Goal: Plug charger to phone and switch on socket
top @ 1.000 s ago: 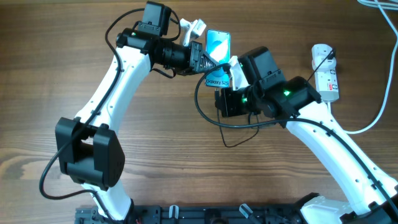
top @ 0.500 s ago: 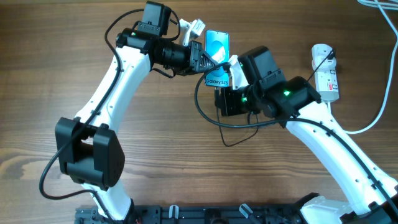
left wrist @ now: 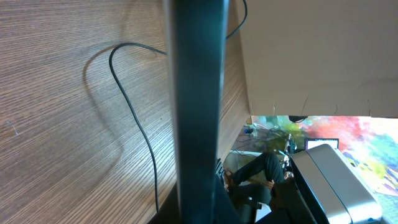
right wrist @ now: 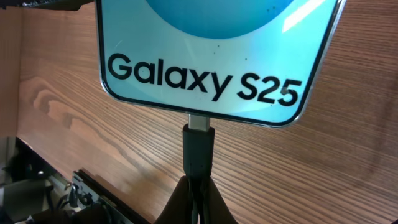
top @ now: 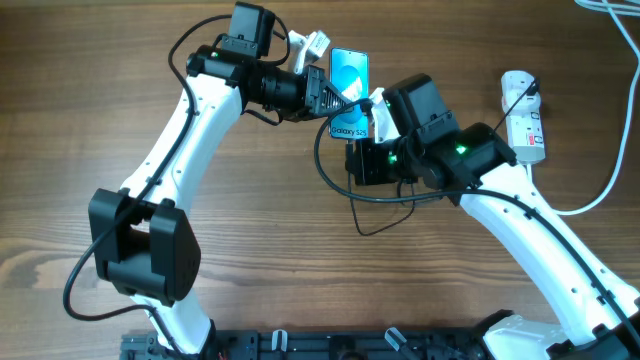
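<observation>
Nothing has moved: your left gripper (top: 326, 84) clamps the phone (right wrist: 211, 43); right gripper (right wrist: 198, 196) pinches the charger plug (right wrist: 198, 149), seemingly half-seated.

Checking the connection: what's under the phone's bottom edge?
The charger plug sits at the phone port, silver tip partly showing, pinched by the right tool. Seating depth is hidden.

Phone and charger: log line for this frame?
phone: in left gripper | charger: in right gripper, tip at port, metal showing | socket: untouched
</observation>
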`<action>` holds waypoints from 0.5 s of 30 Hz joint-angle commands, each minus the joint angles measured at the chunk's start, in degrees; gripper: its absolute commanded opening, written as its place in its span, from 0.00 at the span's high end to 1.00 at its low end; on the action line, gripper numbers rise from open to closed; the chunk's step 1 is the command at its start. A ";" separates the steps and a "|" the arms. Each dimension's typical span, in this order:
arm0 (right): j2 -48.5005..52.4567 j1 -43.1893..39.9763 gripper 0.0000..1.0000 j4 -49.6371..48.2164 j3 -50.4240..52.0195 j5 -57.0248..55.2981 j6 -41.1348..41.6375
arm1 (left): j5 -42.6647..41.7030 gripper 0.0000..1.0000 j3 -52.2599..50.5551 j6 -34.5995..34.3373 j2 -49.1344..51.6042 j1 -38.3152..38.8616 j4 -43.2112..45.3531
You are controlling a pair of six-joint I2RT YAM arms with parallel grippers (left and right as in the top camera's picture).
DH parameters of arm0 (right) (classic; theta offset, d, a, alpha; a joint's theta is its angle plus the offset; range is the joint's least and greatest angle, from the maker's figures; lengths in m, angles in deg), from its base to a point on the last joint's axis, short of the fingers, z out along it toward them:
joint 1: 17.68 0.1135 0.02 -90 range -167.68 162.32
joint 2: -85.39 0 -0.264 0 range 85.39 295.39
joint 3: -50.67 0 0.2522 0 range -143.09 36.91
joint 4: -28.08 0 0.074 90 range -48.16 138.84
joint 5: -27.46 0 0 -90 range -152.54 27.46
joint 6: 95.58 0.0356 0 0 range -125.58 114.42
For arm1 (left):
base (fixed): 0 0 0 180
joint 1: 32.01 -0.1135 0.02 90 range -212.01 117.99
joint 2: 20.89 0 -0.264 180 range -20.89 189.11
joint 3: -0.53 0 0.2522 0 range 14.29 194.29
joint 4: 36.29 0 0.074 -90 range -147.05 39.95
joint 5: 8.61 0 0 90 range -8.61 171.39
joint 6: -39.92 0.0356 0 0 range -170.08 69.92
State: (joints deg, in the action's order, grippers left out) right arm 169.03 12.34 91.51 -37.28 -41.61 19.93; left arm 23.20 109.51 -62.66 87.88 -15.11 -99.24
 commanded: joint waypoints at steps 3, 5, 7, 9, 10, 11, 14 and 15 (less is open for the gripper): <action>0.44 0.13 0.96 0.42 -1.29 2.25 0.13 | -2.25 0.96 0.46 0.15 -1.51 0.42 0.37; 0.44 0.13 0.96 0.44 -1.29 2.25 0.15 | -2.25 0.96 0.46 0.15 -1.51 0.42 0.37; 0.44 0.13 0.96 0.50 -1.29 2.25 0.15 | -2.25 0.96 0.46 0.15 -1.51 0.42 0.37; 0.44 0.13 0.96 0.46 -1.29 2.21 0.17 | -2.32 0.96 0.46 0.15 -1.51 0.42 0.37; 0.44 0.13 0.96 0.42 -1.29 2.21 0.20 | -2.49 0.96 0.46 0.15 -1.51 0.42 0.37; 0.44 0.13 0.96 0.37 -1.29 1.99 0.17 | -2.71 0.96 0.46 0.15 -1.51 0.42 0.37; 0.44 0.13 0.96 0.37 -1.29 1.53 0.20 | -2.71 0.96 0.46 0.17 -1.51 0.42 0.35; 0.44 0.13 0.96 0.37 -1.29 1.33 0.20 | -2.71 0.96 0.46 0.15 -1.51 0.42 0.35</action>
State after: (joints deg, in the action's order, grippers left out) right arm 169.03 12.34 91.92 -37.28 -40.51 19.93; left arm 22.98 109.51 -62.68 87.88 -15.11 -99.26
